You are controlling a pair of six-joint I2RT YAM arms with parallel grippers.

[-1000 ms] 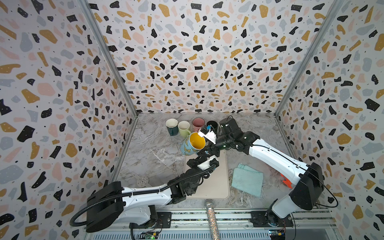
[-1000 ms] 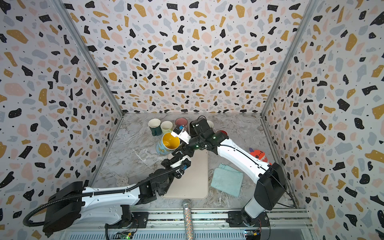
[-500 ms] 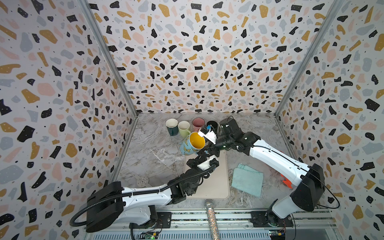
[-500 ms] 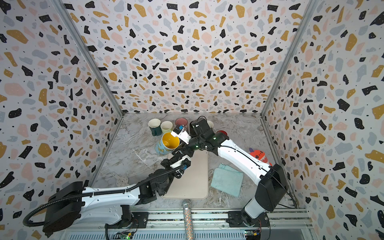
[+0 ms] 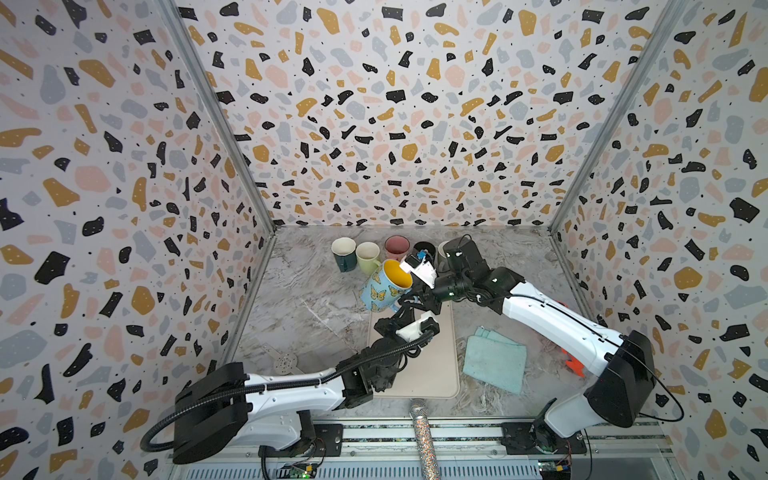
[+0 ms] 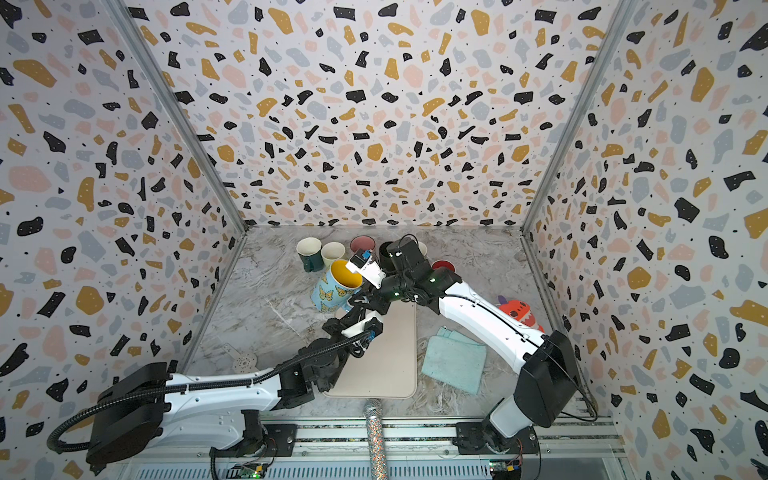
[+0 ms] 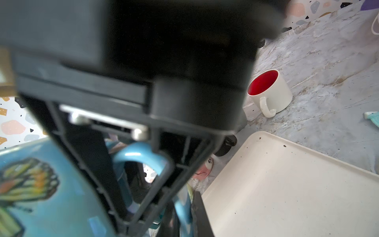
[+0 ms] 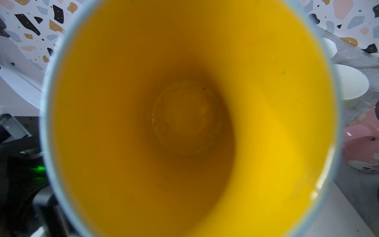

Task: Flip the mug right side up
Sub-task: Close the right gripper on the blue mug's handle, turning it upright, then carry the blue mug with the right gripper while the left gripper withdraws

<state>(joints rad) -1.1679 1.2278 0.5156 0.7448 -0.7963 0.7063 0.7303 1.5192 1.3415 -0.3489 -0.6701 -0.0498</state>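
Over the far left corner of the cream tray (image 5: 436,365) on the marbled counter (image 5: 316,307), between terrazzo walls (image 5: 395,124), the butterfly mug (image 5: 380,289) hangs tilted, mouth up. The left gripper (image 5: 400,311) clenches its handle (image 7: 141,151). The right gripper (image 5: 411,298) straddles the handle, but I cannot tell whether it grips. The mug has visibly tilted since a second ago.

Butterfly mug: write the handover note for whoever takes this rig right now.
Grippers: left gripper is shut on the handle of the butterfly mug. The right gripper is at the mug's rim; whether it is open or shut cannot be told.
Mug: tilted, yellow inside facing up toward the right arm, by the far end of the cream tray.
Done: mouth already faces upward.
Left: bring it fully upright, stand it on its base, release.
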